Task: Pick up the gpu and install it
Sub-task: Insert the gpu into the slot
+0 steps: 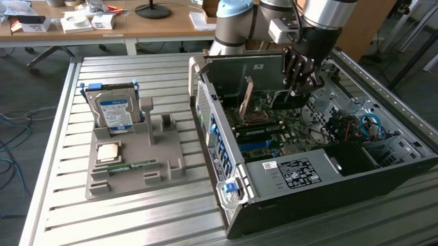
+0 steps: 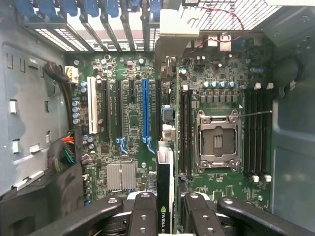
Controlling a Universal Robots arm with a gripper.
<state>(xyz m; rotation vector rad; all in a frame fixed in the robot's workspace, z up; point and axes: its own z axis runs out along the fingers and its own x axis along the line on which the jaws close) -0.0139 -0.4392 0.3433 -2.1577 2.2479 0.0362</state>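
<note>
Gripper [image 2: 170, 212]: mine, clamped on the gpu [image 2: 166, 194], one finger each side of its upper edge.
Gpu: between my fingers, inside the pc case [image 1: 287, 177], running fwd from me over the mobo [image 2: 130, 123].
Why edge-on: prob. so the connector edge faces the slots.
Neighbours: blue slot [image 2: 145, 113] just beside the card on one side, cpu socket [image 2: 219, 140] on the other.
Seated: can't tell.

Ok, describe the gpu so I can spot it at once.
Look inside the open PC case, over the green motherboard. Clamped in the pincer is the gpu, a thin black card seen edge-on, with a pale metal bracket at its far end. It alone is gripped and bears an NVIDIA label.
</note>
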